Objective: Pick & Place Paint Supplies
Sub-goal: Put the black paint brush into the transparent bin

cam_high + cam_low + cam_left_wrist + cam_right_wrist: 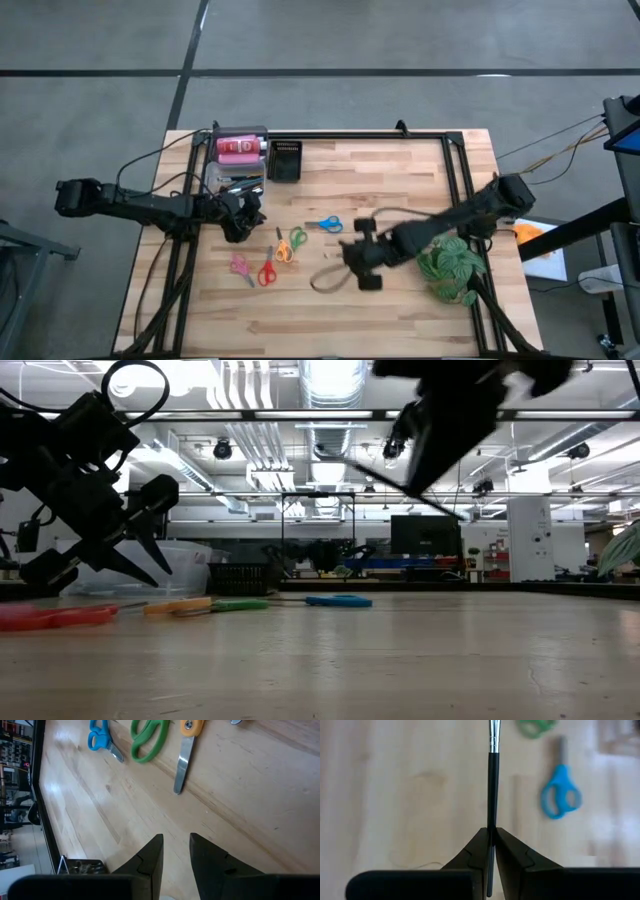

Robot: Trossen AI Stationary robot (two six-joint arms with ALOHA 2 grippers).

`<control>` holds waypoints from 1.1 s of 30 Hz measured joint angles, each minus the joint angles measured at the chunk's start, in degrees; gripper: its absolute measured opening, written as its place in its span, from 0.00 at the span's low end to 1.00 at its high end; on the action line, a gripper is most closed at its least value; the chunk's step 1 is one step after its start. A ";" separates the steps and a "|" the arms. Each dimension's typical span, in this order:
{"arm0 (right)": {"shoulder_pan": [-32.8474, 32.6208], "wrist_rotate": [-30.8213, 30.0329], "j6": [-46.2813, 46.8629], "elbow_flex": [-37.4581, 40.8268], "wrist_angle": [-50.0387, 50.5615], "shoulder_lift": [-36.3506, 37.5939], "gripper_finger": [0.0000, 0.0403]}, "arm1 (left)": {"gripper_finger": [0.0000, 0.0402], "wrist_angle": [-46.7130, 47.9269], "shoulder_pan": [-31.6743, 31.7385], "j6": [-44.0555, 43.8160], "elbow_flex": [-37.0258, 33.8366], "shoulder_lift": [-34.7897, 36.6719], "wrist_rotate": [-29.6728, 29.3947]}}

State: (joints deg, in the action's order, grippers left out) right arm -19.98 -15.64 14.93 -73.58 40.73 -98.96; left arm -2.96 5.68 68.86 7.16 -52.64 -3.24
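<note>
My right gripper [491, 832] hovers over the table's middle [362, 258], shut on a thin black-handled brush [493, 780]. My left gripper [176, 840] is open and empty, just above the wood beside the clear tub [232, 180], left of the scissors. Blue scissors [325, 224], green and orange scissors [290, 245], and pink [240, 265] and red [267, 272] ones lie flat on the table. The pink and red paint bottles [238, 148] lie at the far edge. My right gripper pinches the brush's black handle [492, 820] between its two fingers. The brush runs along the fingers, with its metal ferrule [493, 735] pointing away from them. It is lifted clear of the table and slants in the air [400, 485].
A black tray [285, 160] stands beside the bottles at the far edge. The green plant [450, 265] sits near the right edge, close to my right arm. The arm's own cable loops by the right gripper. Bare wood lies toward the near edge.
</note>
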 joint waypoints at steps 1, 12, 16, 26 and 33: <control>1.57 0.00 -1.04 -0.22 -0.19 -0.04 0.06 | 0.24 0.01 0.00 0.00 0.00 0.00 -0.01; 16.83 4.86 -14.95 -2.16 -10.73 -0.52 0.06 | 0.24 0.04 0.01 0.02 0.00 0.00 -0.01; 21.21 6.98 -17.83 -2.12 -13.75 -0.52 0.06 | 0.24 0.07 0.01 0.04 0.00 0.00 -0.01; 27.42 11.24 -21.61 -2.14 -23.67 -2.62 0.06 | 0.24 0.07 -0.01 0.15 0.00 0.00 0.01; 28.24 13.14 -26.11 -6.44 -23.66 -12.41 0.06 | 0.24 0.38 0.01 0.15 0.00 0.00 0.00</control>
State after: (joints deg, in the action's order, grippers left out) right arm 8.26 -2.50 -11.19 -80.03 17.07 -111.36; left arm -2.58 5.69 69.01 7.16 -52.64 -3.24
